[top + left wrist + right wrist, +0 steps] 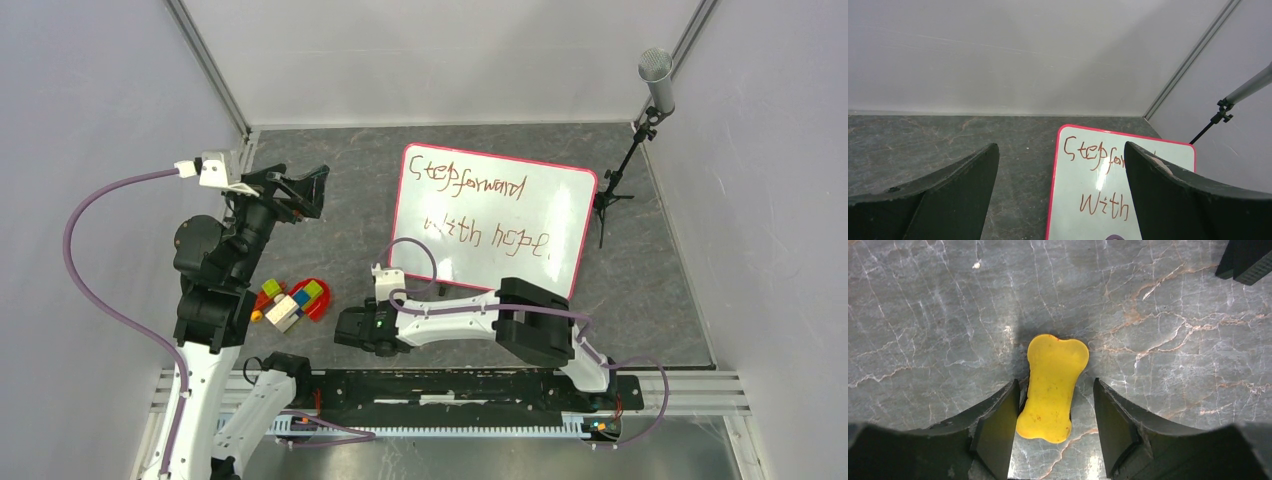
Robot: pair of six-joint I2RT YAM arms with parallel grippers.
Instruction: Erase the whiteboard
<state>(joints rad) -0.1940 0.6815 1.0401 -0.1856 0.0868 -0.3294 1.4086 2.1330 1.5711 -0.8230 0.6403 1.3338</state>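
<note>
The right gripper [1055, 390] points down at the table at a slant with its fingers [998, 425] half spread on either side of a yellow bone-shaped pad [1054, 375]. The left finger is touching the pad's edge or just beside it. A strip of table shows between the pad and the right finger, so nothing is pinched yet.

The pad lies flat. Its long axis runs along the gap between the fingers and away from the wrist, so closing would squeeze it across its narrow waist. This pad is probably the wiper for the job.

The whiteboard [495, 215] lies flat on the table, beyond these fingers toward the back wall and off to their right. It is near but apart, and its long side runs across the table. Brown writing covers it, so no erasing shows.

A heap of toy blocks [290, 300] sits just to the left of the right fingers.

The left gripper [1060, 150] is raised with its fingers spread wide and holds nothing. The board's near corner is ahead of and below it. The right arm is plainly the nearer one to the pad.
</note>
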